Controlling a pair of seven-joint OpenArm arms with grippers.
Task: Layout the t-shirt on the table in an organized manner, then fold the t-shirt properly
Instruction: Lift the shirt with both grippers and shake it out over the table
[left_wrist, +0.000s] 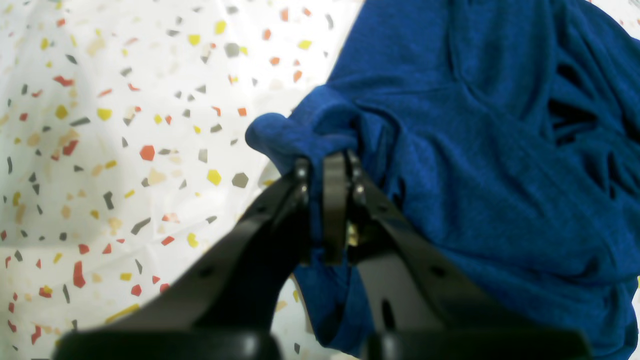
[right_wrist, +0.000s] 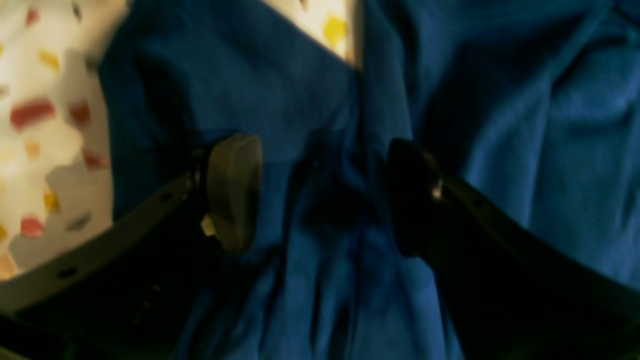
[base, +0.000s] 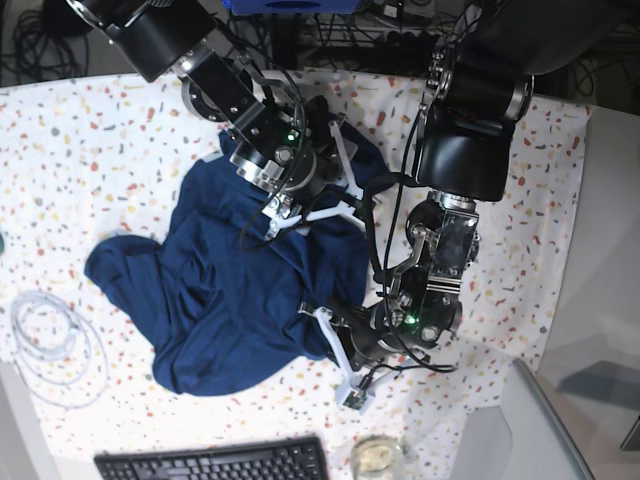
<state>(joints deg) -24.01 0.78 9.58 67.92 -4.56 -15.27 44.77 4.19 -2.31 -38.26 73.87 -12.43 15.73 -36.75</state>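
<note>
The dark blue t-shirt (base: 230, 290) lies crumpled in a heap on the speckled table (base: 100, 150), with one sleeve sticking out to the left. My left gripper (left_wrist: 327, 165) is shut on a bunched fold of the t-shirt (left_wrist: 475, 150) at its lower right edge, and in the base view this left gripper (base: 328, 328) sits low over the cloth. My right gripper (right_wrist: 322, 195) stands open just above the t-shirt (right_wrist: 550, 125), its fingers (right_wrist: 235, 190) apart with creased fabric between them but not pinched. In the base view the right gripper (base: 288, 205) is over the shirt's upper part.
A coiled white cable (base: 45, 345) lies at the table's left edge. A black keyboard (base: 215, 462) and a small glass (base: 375, 455) sit at the front edge. Bare grey surface (base: 600, 300) borders the right side. Both arms crowd the shirt's right half.
</note>
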